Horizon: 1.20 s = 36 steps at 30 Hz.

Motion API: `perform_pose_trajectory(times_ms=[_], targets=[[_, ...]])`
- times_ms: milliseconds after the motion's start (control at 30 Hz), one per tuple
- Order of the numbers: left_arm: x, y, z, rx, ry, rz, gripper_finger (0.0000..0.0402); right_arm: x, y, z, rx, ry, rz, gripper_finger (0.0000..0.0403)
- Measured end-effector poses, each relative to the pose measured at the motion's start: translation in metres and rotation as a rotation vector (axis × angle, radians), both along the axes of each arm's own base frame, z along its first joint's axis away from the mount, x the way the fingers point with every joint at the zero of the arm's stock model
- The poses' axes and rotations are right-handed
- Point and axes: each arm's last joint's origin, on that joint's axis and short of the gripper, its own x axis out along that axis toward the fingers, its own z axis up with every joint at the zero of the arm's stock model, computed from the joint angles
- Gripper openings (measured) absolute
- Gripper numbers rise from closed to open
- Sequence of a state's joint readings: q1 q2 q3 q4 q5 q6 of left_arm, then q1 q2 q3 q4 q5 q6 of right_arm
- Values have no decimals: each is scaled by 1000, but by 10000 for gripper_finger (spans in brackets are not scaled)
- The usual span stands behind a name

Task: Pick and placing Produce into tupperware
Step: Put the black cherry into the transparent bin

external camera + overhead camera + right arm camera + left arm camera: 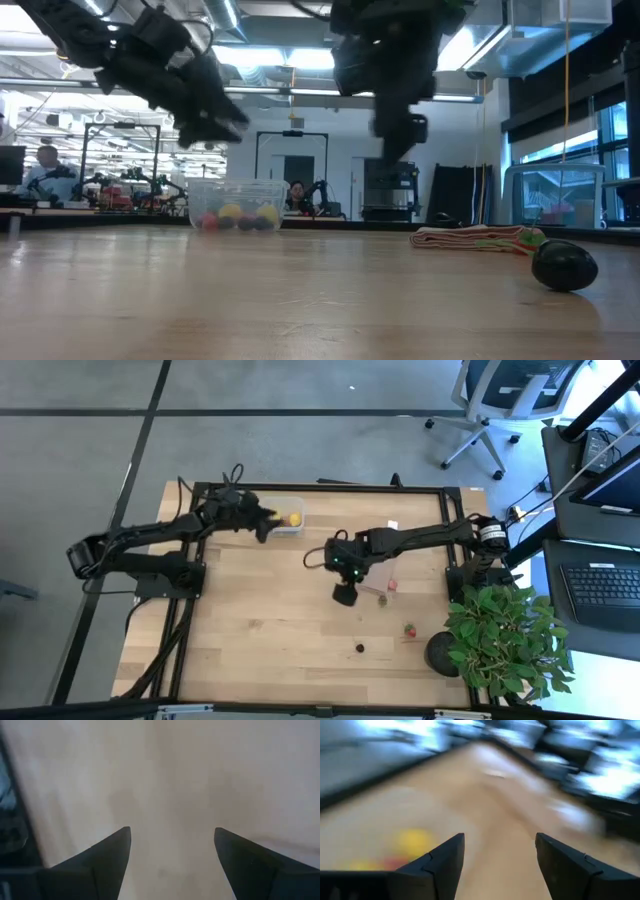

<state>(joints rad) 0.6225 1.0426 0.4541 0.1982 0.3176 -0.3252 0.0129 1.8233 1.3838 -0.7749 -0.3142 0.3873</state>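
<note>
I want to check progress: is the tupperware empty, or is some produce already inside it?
Not empty. The tupperware holds several pieces of produce: yellow, red and dark ones on its bottom.

Overhead camera looks straight down on the table [300, 620]; low camera sights level across it; wrist cameras hover close above.

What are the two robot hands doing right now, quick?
Left gripper: open and empty, up by the tupperware.
Right gripper: open and empty, over bare table.

Clear plastic tupperware [287, 518], wood table [270, 620]
</note>
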Motion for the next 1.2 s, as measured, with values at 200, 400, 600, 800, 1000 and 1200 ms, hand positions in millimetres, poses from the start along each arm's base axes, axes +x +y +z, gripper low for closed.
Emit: perform_pose_trajectory(times_ms=[200,400,600,800,1000,1200], targets=[[5,-40,15,-94,-142,-577,233,-13,47,-3,-129,33,259,288],[14,-69,16,-124,-117,-625,229,-24,106,-3,-338,-22,263,287],[18,-86,8,-129,-10,-545,233,-32,144,-1,-184,-12,-84,287],[18,-95,4,-109,41,-510,228,-37,171,-15,-228,-31,-58,287],[19,-102,3,-117,47,-538,227,-41,190,-44,-350,-2,-2,287],[19,-110,2,-111,69,-560,227,-43,198,-59,-377,25,2,287]])
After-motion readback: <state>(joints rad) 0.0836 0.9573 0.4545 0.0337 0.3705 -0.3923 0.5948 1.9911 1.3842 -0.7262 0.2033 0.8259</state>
